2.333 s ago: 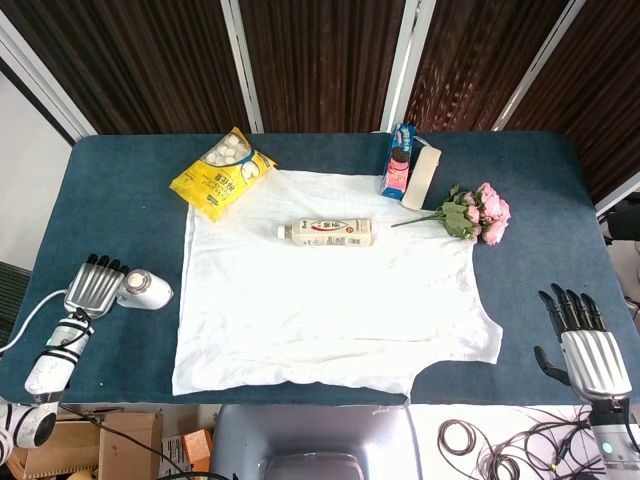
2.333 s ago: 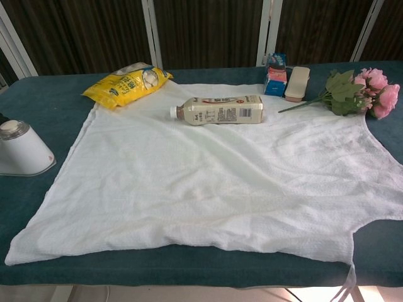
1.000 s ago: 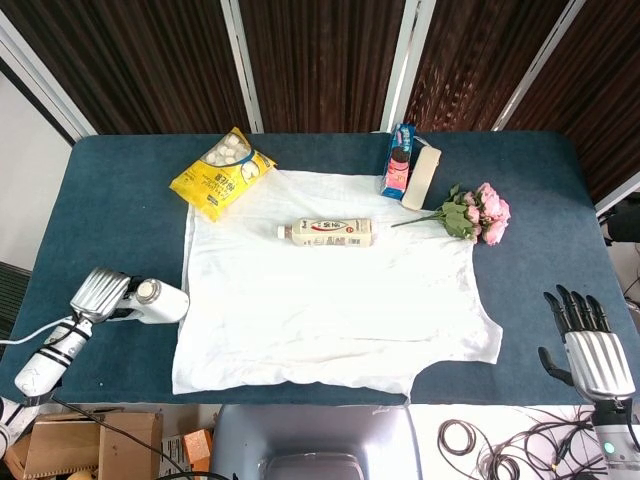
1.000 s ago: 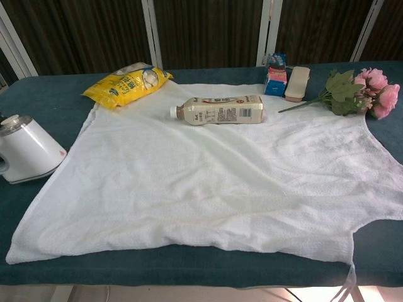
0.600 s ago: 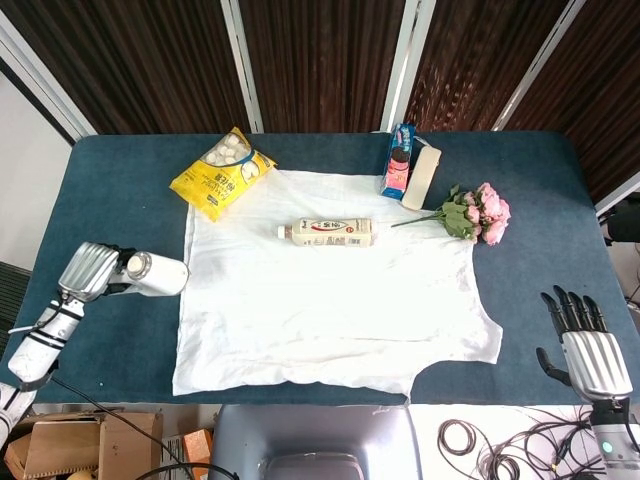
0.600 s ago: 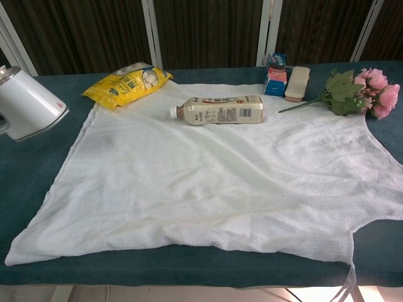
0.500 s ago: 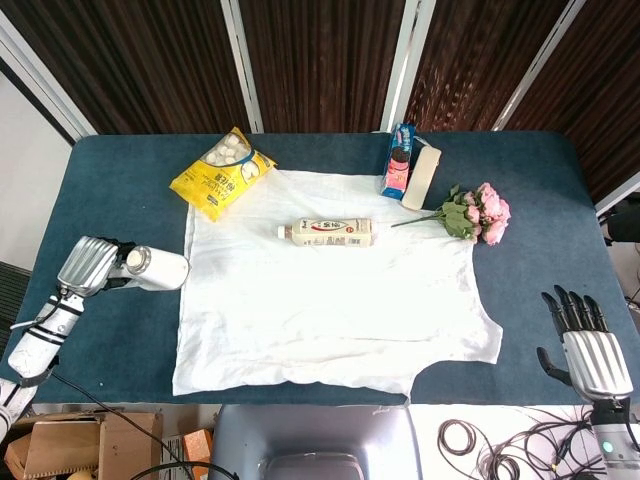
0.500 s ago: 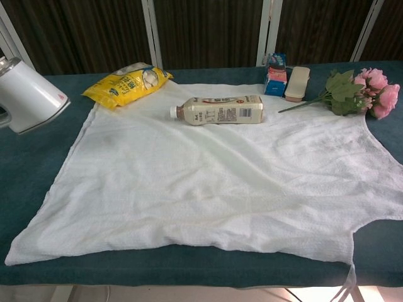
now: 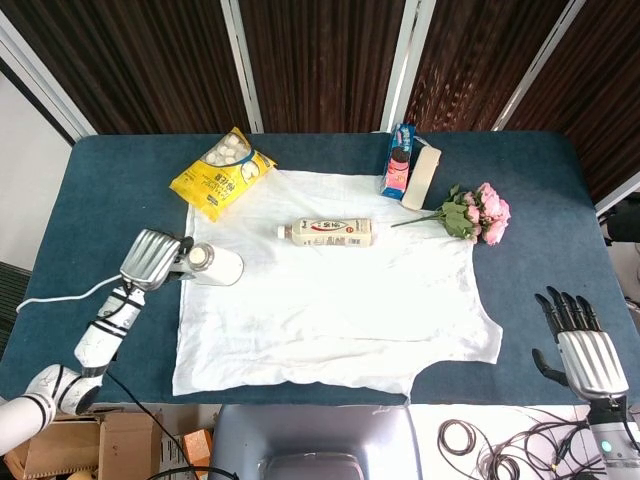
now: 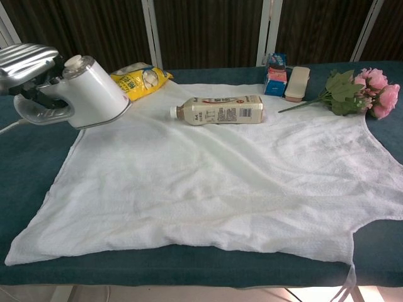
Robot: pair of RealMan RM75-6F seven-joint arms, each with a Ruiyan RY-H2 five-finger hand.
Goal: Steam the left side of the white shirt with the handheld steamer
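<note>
Your left hand (image 9: pixel 150 258) holds the handheld steamer (image 9: pixel 213 265), fingers wrapped around its handle. The steamer's long axis runs roughly left to right across the tabletop (image 9: pixel 110 190), with the nozzle end leading toward the cloth. In the chest view the steamer body (image 10: pixel 93 92) sits tilted, its face angled down over the upper-left corner of the white shirt (image 9: pixel 330 300).

The shirt lies flat and spread, directly to the right of the left hand. Its left edge runs from the corner beside the yellow snack bag (image 9: pixel 222 172) down toward the near edge of the tabletop. That edge lies crosswise to the steamer's axis, so the coming pass probably calls for travel along the edge toward you, keeping the face over the fabric.

A drink bottle (image 9: pixel 326 232) rests on the shirt further right, well apart from the steamer.

Your right hand (image 9: pixel 580 350) hovers above the near right corner, fingers spread and holding nothing, well apart from the shirt. The left hand is the nearer one.
</note>
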